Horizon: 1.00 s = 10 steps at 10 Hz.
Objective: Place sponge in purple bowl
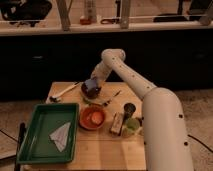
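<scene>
The purple bowl (91, 91) sits on the wooden table (100, 150) near its far edge, left of centre. My gripper (92, 83) hangs directly over the bowl, at its rim, with the arm reaching in from the right. A small blue patch, the sponge (88, 83), shows at the gripper's tip just above the bowl. I cannot tell whether the sponge is held or resting in the bowl.
An orange bowl (92, 117) stands in front of the purple bowl. A green tray (30, 145) holding white paper (61, 135) lies at the left. A tan-brown block (116, 123), a yellow-green lump (131, 128) and a dark cup (129, 109) stand at the right. A white utensil (65, 91) lies at the far left.
</scene>
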### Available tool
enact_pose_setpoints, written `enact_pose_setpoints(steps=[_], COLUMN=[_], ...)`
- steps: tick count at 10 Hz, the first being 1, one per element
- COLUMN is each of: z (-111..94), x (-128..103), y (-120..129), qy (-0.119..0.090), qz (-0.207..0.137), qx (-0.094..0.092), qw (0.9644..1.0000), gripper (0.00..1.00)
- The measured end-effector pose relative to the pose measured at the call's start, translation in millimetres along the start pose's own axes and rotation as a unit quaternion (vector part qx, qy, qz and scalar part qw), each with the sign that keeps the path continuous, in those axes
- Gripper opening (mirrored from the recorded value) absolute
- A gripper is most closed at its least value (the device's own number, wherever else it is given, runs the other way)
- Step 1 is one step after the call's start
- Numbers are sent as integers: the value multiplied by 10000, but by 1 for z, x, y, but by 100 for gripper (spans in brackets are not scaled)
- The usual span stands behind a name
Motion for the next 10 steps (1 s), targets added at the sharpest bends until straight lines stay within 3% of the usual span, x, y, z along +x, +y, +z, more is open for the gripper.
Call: enact_pose_setpoints(steps=[10], z=[4], x=[-9], y=[-5], qy=[37], qz=[42], qx=[-98], qw=[9999], gripper=[3])
